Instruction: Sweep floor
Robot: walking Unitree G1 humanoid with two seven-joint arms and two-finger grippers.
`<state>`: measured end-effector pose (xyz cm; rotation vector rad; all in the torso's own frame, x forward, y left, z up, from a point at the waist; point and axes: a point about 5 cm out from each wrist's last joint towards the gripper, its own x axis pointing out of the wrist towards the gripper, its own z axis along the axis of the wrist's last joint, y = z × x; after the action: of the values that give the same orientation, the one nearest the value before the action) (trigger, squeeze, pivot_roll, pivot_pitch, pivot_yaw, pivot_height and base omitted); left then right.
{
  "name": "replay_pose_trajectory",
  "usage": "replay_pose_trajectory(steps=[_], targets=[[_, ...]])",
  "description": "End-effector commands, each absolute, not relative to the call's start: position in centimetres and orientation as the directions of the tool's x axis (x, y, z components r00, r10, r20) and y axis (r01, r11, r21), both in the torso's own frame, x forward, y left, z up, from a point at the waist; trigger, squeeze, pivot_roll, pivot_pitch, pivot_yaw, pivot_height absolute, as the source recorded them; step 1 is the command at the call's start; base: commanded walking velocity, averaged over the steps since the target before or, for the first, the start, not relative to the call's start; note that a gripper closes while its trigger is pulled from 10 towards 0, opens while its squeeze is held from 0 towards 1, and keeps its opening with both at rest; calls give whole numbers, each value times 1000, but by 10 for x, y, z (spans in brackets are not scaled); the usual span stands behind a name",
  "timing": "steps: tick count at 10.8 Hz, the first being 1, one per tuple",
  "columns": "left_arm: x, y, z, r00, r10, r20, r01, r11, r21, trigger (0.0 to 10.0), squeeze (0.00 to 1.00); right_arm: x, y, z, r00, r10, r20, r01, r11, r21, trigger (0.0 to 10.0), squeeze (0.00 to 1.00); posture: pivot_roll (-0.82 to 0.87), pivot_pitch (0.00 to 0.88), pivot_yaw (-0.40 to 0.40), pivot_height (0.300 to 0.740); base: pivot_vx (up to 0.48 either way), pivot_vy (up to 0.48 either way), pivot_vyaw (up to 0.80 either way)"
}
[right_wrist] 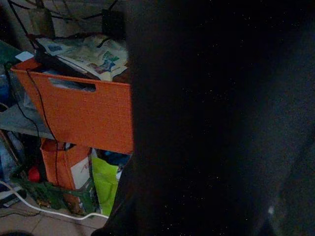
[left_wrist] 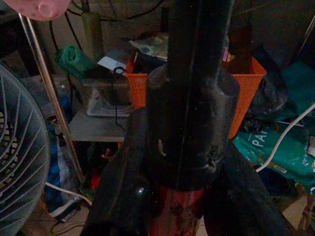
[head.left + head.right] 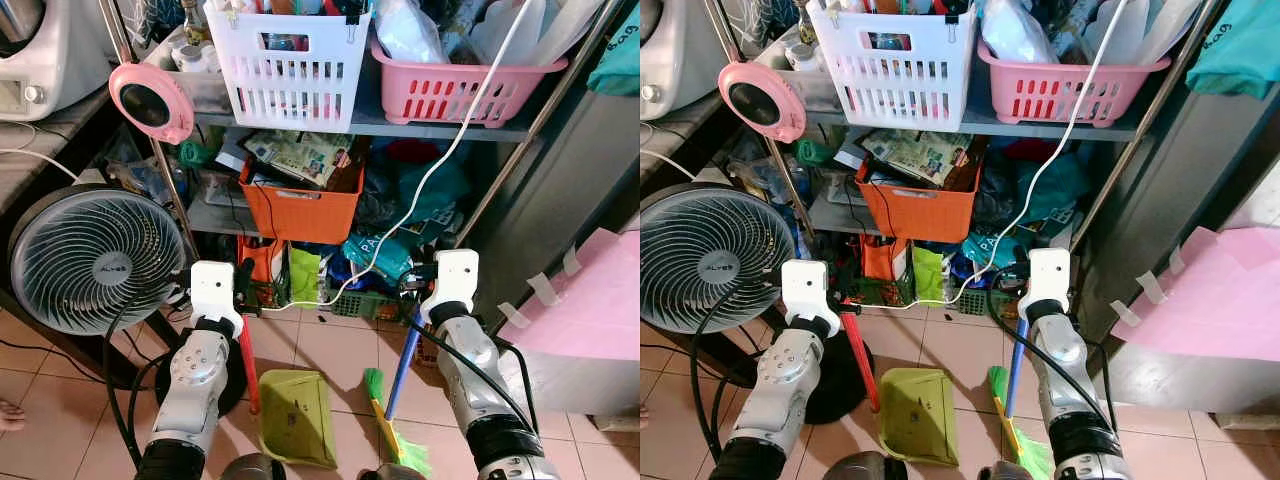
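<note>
Here: left gripper (image 3: 243, 280), fingers closed round the red handle (image 3: 247, 362) of the dustpan (image 3: 296, 416); the left wrist view shows the black fingers (image 2: 123, 196) clamped on the handle just under its black cap (image 2: 189, 113). Dustpan: yellow-green, on the tiled floor (image 3: 330, 350) between the two arms. Right gripper (image 3: 415, 282): at the top of the blue broom handle (image 3: 402, 368); its wrist view is mostly dark, so how far its fingers are open cannot be told. Broom head (image 3: 398, 430): green and yellow bristles, down on the floor just right of the dustpan. Ahead: shelf unit (image 3: 400, 124) with orange bin (image 3: 300, 205), white basket (image 3: 290, 60), pink basket (image 3: 455, 85). Left: grey fan (image 3: 95, 260), pink round mirror (image 3: 152, 102). White cable (image 3: 440, 160) hangs across the shelves.
</note>
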<state>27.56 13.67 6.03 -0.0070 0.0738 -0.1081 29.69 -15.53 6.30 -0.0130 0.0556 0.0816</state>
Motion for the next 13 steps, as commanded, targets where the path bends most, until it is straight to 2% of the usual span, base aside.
replay_pose_trajectory(steps=[1,2,3,5,7,8,10,13], targets=[[285,128,82,988,-149,-41,146,987,-65,10000,0,299,-148,76,985,147,-91,-137,985,107,10000,0,-13,0,75,740,0,0,0],[271,132,77,994,-92,-50,93,996,7,10000,0,278,-157,77,985,165,-47,-162,985,67,10000,0,-15,0,70,740,0,0,0],[270,133,76,995,-79,-55,80,997,8,10000,0,279,-159,76,986,163,-47,-162,986,32,10000,0,-9,0,58,740,0,0,0],[268,131,76,995,-79,-61,79,997,-4,10000,0,279,-162,75,991,116,-62,-112,992,66,10000,0,-2,0,51,740,0,0,0],[262,139,76,997,-38,-63,39,999,9,10000,0,275,-172,83,998,49,-46,-51,998,-32,10000,0,2,0,33,740,0,0,0],[264,141,78,998,-34,-56,36,998,43,10000,0,274,-176,82,998,33,-56,-35,998,-46,10000,0,-1,0,42,740,0,0,0],[265,131,82,992,-104,-71,108,993,47,10000,0,273,-172,81,997,31,-68,-32,999,-11,10000,0,5,0,58,740,0,0,0],[272,128,90,996,-86,-35,87,996,25,10000,0,279,-162,85,997,55,-52,-55,998,-14,10000,0,3,0,65,740,0,0,-800]])
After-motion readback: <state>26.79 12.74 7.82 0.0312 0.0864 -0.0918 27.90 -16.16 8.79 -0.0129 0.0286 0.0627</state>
